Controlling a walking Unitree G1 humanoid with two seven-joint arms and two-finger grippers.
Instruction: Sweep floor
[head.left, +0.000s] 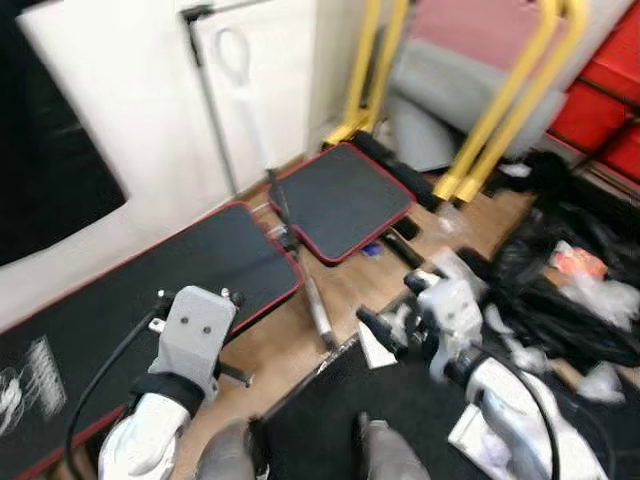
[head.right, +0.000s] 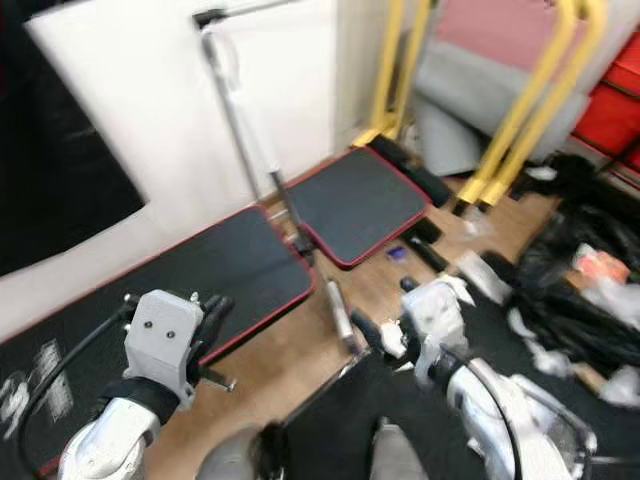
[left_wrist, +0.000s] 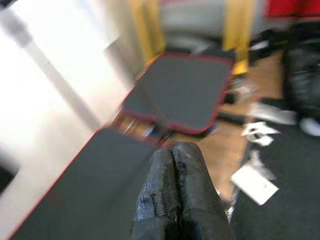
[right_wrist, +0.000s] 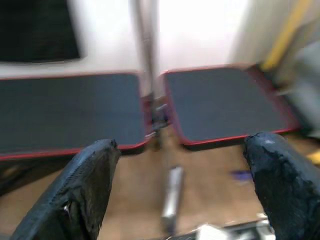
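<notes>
From the head camera I see metal poles standing by the white wall at the red-edged black bench pads (head.left: 340, 200), my left wrist view shows the left gripper (left_wrist: 175, 195) pressed closed on nothing, and my right wrist view shows the right gripper (right_wrist: 175, 185) spread wide, empty.
</notes>
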